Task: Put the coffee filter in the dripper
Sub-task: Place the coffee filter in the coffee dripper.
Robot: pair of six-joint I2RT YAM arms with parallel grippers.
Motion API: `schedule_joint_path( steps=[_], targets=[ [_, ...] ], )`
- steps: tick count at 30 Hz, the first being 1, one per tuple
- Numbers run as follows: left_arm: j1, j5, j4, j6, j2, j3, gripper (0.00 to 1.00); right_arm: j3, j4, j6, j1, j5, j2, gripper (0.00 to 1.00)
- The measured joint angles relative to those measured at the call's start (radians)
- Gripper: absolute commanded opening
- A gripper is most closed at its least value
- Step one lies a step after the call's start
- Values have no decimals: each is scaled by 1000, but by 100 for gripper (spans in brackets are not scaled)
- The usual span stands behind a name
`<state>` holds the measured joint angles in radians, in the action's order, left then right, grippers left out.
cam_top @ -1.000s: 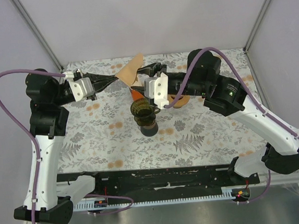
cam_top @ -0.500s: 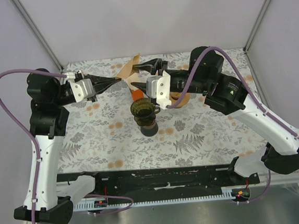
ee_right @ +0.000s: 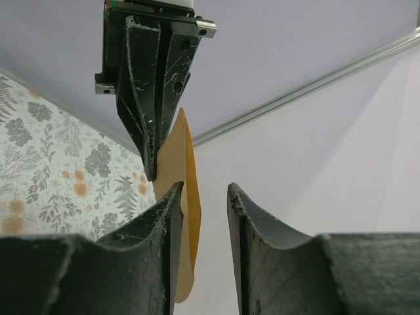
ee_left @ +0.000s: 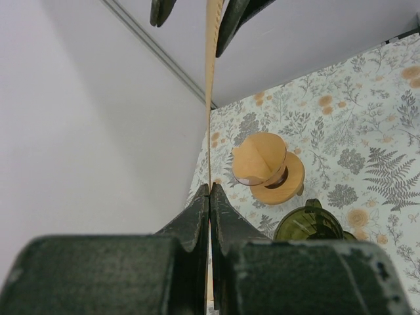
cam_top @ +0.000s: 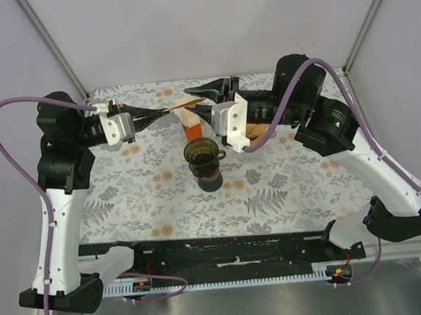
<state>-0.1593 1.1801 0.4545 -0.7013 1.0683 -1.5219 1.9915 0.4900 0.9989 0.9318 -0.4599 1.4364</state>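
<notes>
A brown paper coffee filter (cam_top: 184,110) hangs upright in the air at the back of the table. My left gripper (cam_top: 165,111) is shut on its left edge. In the left wrist view the filter (ee_left: 210,98) runs edge-on up from my left gripper (ee_left: 210,189). My right gripper (cam_top: 195,101) faces it from the right, open, with the filter (ee_right: 181,172) between its jaws, close against the left fingertip (ee_right: 169,209) and apart from the other. The green glass dripper (cam_top: 200,152) sits on a dark cup (cam_top: 209,178), below and in front of the filter.
A round wooden filter holder (ee_left: 269,167) stands on the flowered cloth behind the dripper (ee_left: 308,224), mostly hidden under my right arm in the top view. The back wall and the frame posts are close behind both grippers.
My right gripper has moved back and up onto the filter's right side, and its jaws have narrowed. The filter has turned more edge-on. The left gripper has kept its grip.
</notes>
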Motion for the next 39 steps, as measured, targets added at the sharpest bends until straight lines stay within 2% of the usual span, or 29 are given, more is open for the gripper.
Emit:
schedule_joint_path(
  steps=[10, 18, 39],
  targets=[
    [0, -13, 13, -3, 6, -1, 2, -34, 50, 0, 2, -18, -18, 52],
    [0, -26, 11, -3, 7, -1, 2, -108, 58, 7, 34, -13, -87, 52],
    [0, -27, 11, -3, 8, -1, 2, -185, 42, -4, 72, 13, -148, 53]
  ],
)
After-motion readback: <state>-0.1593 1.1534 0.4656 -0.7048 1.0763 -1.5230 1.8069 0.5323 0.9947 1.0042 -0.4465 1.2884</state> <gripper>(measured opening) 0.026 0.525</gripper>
